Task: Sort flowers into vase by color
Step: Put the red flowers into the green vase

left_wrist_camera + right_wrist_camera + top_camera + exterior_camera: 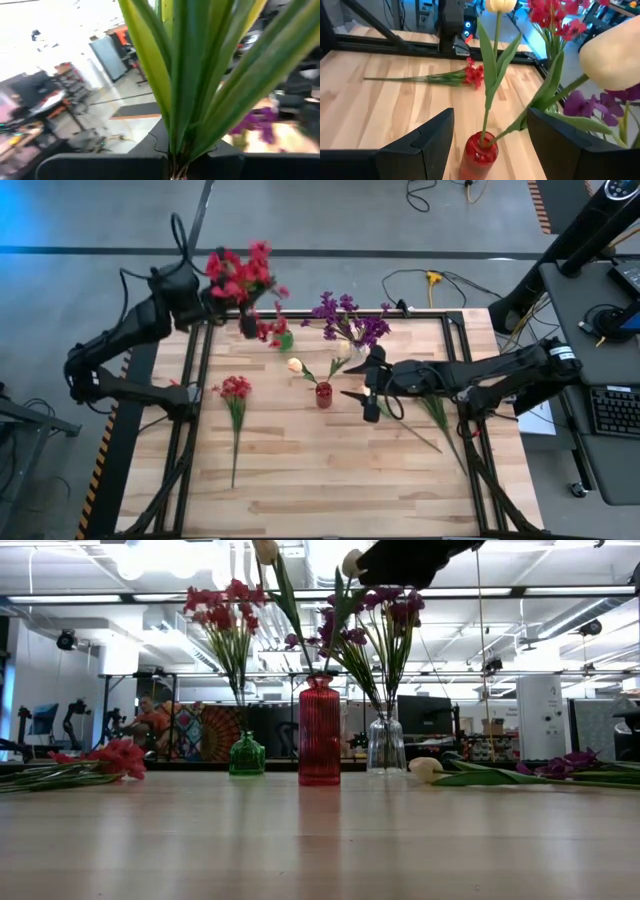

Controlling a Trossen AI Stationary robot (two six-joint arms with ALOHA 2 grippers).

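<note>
My left gripper (247, 323) is raised over the table's far left, shut on a red flower sprig (240, 275). The sprig's green leaves (200, 75) fill the left wrist view. A green vase (286, 340) with red flowers stands just right of it. A red vase (323, 395) at mid-table holds cream tulips (501, 4). My right gripper (358, 402) is open just right of the red vase (480, 152) and above it, one finger on each side. A tulip leaf (570, 122) passes one finger; I cannot tell whether they touch. My left gripper pinches the sprig's stem just below the leaves (175, 167) between its two shut fingers. The leaves fan out beyond the fingertips. The sprig is lifted clear of the table, with its red blossoms (240, 275) beyond the gripper toward the far edge.
A clear vase (386, 745) of purple flowers (350, 320) stands at the far middle. One red sprig (235, 395) lies on the left of the table. Purple and cream flowers (430, 418) lie on the right. Black frame rails (195, 380) border the tabletop.
</note>
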